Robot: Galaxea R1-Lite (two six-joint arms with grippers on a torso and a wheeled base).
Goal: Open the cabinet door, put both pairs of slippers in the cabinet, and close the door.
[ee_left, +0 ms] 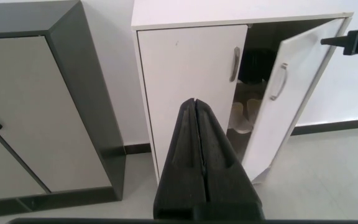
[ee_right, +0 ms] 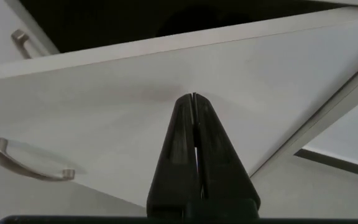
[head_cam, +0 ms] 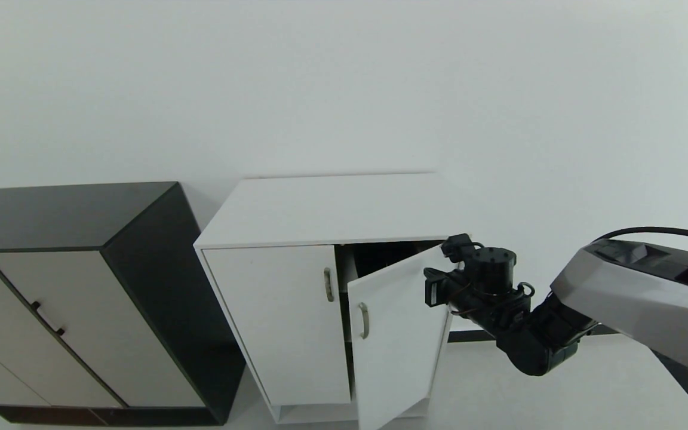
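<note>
The white cabinet (head_cam: 332,209) has its left door (head_cam: 278,322) closed and its right door (head_cam: 398,334) swung partly open. My right gripper (head_cam: 433,286) is at the upper outer face of the open door (ee_right: 166,124), fingers shut (ee_right: 194,96) with the tips at or almost on the panel. In the left wrist view my left gripper (ee_left: 194,102) is shut and empty, well back from the cabinet, pointing at the closed left door. Through the gap between the doors a pale pair of slippers (ee_left: 244,115) lies on a shelf, with a dark shape (ee_left: 257,65) above it.
A black cabinet (head_cam: 141,269) with beige doors stands close to the white one's left side. The open door's metal handle (head_cam: 364,321) faces me. Pale floor (head_cam: 559,388) lies to the right of the cabinet, with a white wall behind.
</note>
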